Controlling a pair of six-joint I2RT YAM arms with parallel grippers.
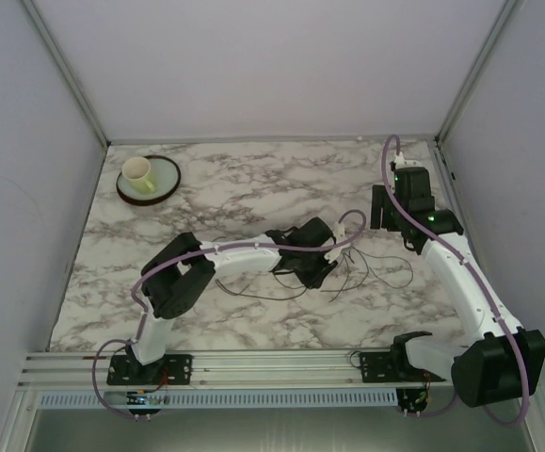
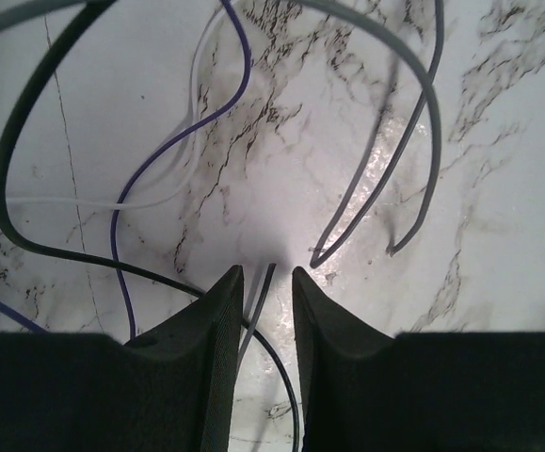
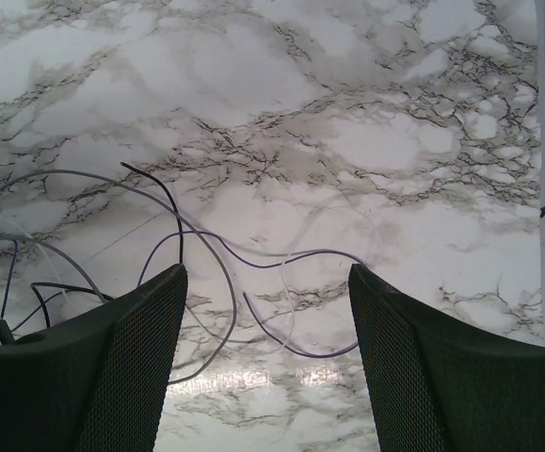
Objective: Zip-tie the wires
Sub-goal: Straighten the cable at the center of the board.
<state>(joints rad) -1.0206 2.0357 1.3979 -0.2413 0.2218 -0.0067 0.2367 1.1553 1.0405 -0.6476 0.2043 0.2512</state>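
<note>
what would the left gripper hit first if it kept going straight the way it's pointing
Probably the thin grey wire running between the left gripper's fingers, then the white marble tabletop under it. How far above them the fingers are is unclear.

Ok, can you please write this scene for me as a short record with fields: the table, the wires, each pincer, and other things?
table: marble pattern
wires: thin loose loops, dark, grey and purple, spread over the middle of the table, not bundled
left pincer: low over the wires, narrow gap, one of them runs through the gap
right pincer: wide open, holds nothing, above the table at the right side of the wires
other things: cup on a plate, far left corner
</note>
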